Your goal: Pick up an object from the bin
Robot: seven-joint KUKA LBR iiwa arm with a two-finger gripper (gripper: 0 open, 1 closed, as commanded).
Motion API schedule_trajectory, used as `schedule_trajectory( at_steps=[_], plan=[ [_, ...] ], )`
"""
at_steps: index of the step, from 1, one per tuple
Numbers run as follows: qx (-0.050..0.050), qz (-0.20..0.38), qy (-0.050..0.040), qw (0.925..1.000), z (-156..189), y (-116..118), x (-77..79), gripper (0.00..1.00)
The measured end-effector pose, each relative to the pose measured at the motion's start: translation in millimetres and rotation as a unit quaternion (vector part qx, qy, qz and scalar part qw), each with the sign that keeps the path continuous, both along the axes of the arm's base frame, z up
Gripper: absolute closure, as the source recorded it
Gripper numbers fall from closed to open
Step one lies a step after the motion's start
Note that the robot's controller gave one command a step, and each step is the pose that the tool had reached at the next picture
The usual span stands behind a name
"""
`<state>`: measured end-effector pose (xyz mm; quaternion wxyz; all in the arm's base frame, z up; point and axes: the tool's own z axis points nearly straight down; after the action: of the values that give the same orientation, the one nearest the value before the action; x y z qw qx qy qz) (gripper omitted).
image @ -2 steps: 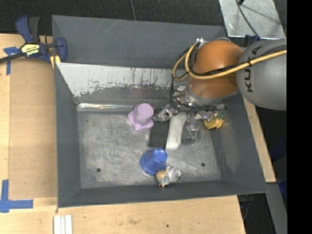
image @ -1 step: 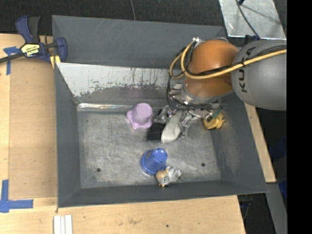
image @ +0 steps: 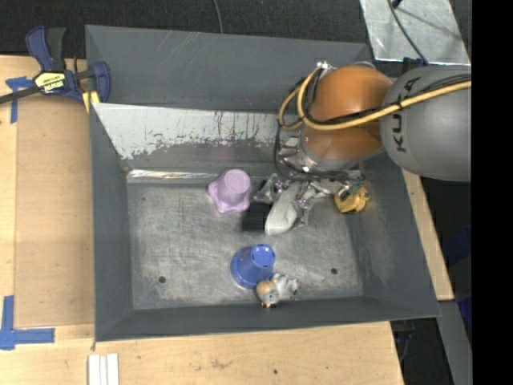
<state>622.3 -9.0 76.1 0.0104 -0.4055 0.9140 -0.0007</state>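
**A:** The fingers (image: 305, 203) look parted and released, not clenched on anything. They stand low in the bin (image: 112, 239), at the upper end of a white oblong thing (image: 280, 216) that lies near the middle of the floor, a little toward the right.

**B:** So it isn't held?

**A:** I judge not. It lies slanted on the floor, its upper end among the fingers and its lower end free. I take the spread to be there so that one finger can go down each side before they close.

**B:** What crowds it?

**A:** A black block (image: 255, 216) sits hard against its left side; whether they touch I cannot tell. Just beyond that stands a lilac cup (image: 230, 191), close to the back wall. On the other side is a small yellow thing (image: 351, 200), near the right wall. A blue cup (image: 253, 265) and a small figure (image: 276, 289) just beside it lie well apart, by the near wall.

**B:** The risk?

**A:** The block. It is so near that a finger may land on it or drag it along. The orange cover (image: 345, 111) also hides the wrist, so depth is hard to read.
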Motion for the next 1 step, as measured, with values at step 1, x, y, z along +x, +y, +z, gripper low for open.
schedule_trajectory(
  at_steps=[1],
  plan=[
    [0.0, 0.0, 0.0018, 1.0, 2.9, 0.1, -0.2, 1.0]
  ],
)
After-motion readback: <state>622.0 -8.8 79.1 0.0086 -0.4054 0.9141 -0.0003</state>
